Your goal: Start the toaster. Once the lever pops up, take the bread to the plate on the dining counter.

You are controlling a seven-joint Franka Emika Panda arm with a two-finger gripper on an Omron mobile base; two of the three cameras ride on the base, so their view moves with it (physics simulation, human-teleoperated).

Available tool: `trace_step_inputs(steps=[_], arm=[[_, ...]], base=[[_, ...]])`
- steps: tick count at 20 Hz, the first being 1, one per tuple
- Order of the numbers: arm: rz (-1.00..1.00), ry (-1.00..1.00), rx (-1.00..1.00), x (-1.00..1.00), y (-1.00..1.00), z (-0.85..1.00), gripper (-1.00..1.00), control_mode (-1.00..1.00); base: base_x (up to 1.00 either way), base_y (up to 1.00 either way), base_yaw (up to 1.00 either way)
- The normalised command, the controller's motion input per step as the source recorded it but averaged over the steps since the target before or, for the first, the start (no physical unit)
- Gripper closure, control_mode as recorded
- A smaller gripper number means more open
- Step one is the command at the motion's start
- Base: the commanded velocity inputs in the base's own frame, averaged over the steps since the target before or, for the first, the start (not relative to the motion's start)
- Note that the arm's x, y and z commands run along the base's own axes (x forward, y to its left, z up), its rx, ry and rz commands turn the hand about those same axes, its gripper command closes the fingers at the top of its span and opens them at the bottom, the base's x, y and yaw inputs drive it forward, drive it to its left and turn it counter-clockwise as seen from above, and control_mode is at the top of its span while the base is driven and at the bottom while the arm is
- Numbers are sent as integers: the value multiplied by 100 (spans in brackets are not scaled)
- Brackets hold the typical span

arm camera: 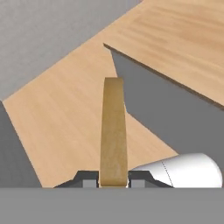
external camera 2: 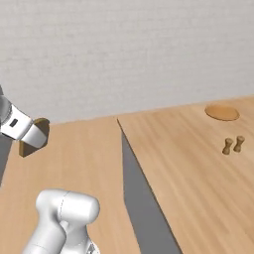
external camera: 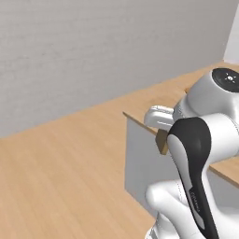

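Pinching the bread [arm camera: 113, 131] edge-on between its two dark finger tips, the gripper [arm camera: 113, 179] carries the thin golden-brown slice in the air over a light wood floor, short of the dining counter [arm camera: 183, 30]. In the hand view the slice stands straight up from the jaws, its narrow crust edge facing the camera, with the counter's near corner and grey side panel just beyond it to the right.

From the right base view, the white hand reaches in from the left edge with the bread [external camera 2: 35, 139] showing as a small brown square at the gripper [external camera 2: 34, 141], well apart from the dining counter [external camera 2: 183, 163], whose long light-wood top stretches away to the right. The round tan plate [external camera 2: 222, 112] lies flat near the counter's far right end, and two small brown pegs [external camera 2: 233, 145] stand side by side on the countertop, nearer than the plate. Slice and plate are well apart, with most of the countertop between them.

In the left base view the arm's white and dark links rise in the right foreground, and a sliver of the bread [external camera: 162, 141] shows beside them, in front of the dining counter [external camera: 140, 154] corner. A pale grey brick wall [external camera 2: 124, 49] closes the scene at the far side.
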Motion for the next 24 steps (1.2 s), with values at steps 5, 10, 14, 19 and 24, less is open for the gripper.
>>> trace_step_inputs(steps=[5, 10, 14, 19, 24], arm=[[0, 0, 0, 0, 0, 0, 100, 100], [0, 0, 0, 0, 0, 0, 100, 100], [0, 0, 0, 0, 0, 0, 100, 100], [0, 0, 0, 0, 0, 0, 100, 100], [0, 0, 0, 0, 0, 0, 100, 100]], base=[[73, 100, -38], [78, 97, -41], [78, 93, -43], [76, 87, -45], [71, 93, -46]])
